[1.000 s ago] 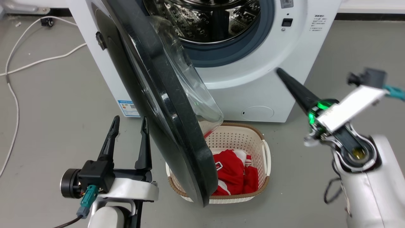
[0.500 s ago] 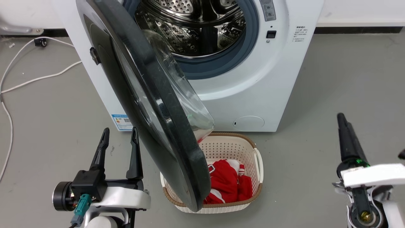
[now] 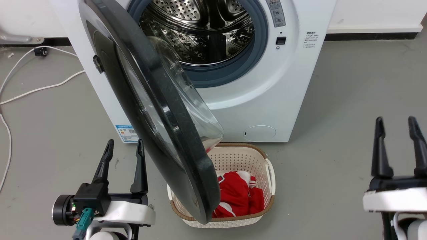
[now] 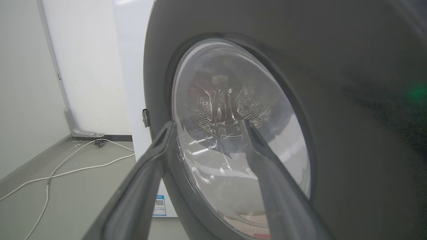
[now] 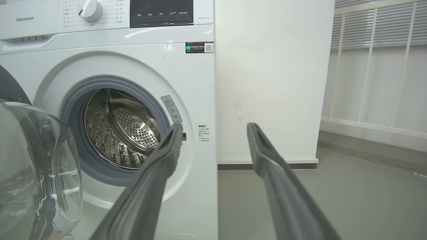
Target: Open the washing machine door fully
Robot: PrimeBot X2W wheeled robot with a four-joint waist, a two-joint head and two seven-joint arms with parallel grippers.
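Left gripper [image 3: 125, 143]: gaping, empty
Right gripper [image 3: 395, 120]: gaping, empty
Washing machine door [image 3: 190, 150]: standing ajar, glossy black rim, bulging glass
Washing machine [image 3: 267, 100]: white, reading "Hisense"

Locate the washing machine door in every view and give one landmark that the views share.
Head view: the washing machine door slants edge-on from upper left to bottom centre, its lower end over the basket.
Left wrist view: the washing machine door spans centre and right, with its glass window in the middle.
Right wrist view: the washing machine door is at the left edge, glass bowl bulging.
Shared landmark: the steel drum.
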